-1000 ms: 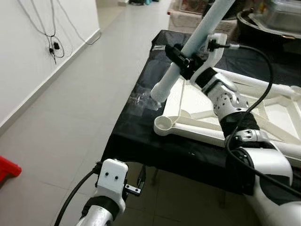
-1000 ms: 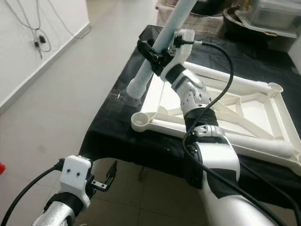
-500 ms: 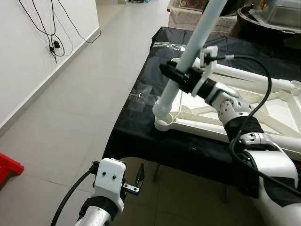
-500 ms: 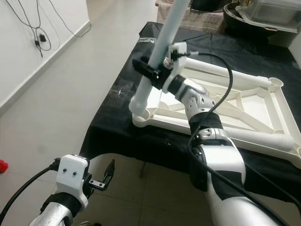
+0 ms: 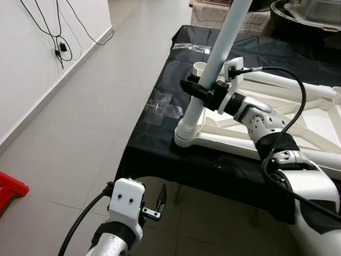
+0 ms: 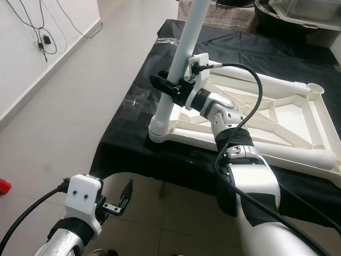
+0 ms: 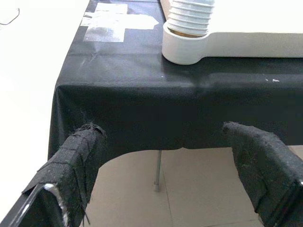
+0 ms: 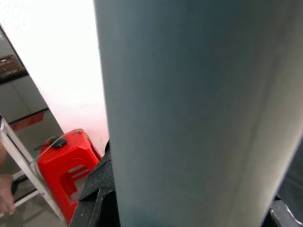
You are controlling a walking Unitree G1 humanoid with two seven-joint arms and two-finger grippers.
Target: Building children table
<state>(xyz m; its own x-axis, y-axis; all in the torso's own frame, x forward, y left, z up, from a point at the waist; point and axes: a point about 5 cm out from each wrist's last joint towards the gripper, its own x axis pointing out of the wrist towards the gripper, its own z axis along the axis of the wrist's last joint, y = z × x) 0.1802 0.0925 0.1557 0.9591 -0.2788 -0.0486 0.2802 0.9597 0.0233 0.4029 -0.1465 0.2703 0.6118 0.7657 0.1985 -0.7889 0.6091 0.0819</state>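
A white children's tabletop (image 5: 298,152) lies upside down on a black-covered table (image 5: 160,154). A pale blue-white table leg (image 5: 216,58) stands nearly upright, its lower end seated in the near-left corner socket (image 5: 185,140) of the tabletop. My right gripper (image 5: 198,90) is shut on the leg's lower half, and in the right wrist view the leg (image 8: 189,113) sits close between the fingers. My left gripper (image 5: 160,200) hangs open in front of the table's front edge. In the left wrist view the leg's threaded end (image 7: 189,16) rests in the socket ring (image 7: 184,47).
A second leg (image 6: 306,157) lies along the tabletop's near edge. Clear tape (image 5: 160,106) is stuck on the cloth left of the socket. Cables (image 5: 58,50) hang on the left wall. A red stool (image 5: 10,189) stands on the floor at left. Bins (image 5: 314,16) stand behind the table.
My right gripper has swung the leg from a slant to nearly upright and lowered its end into the corner socket. The left arm has barely moved.
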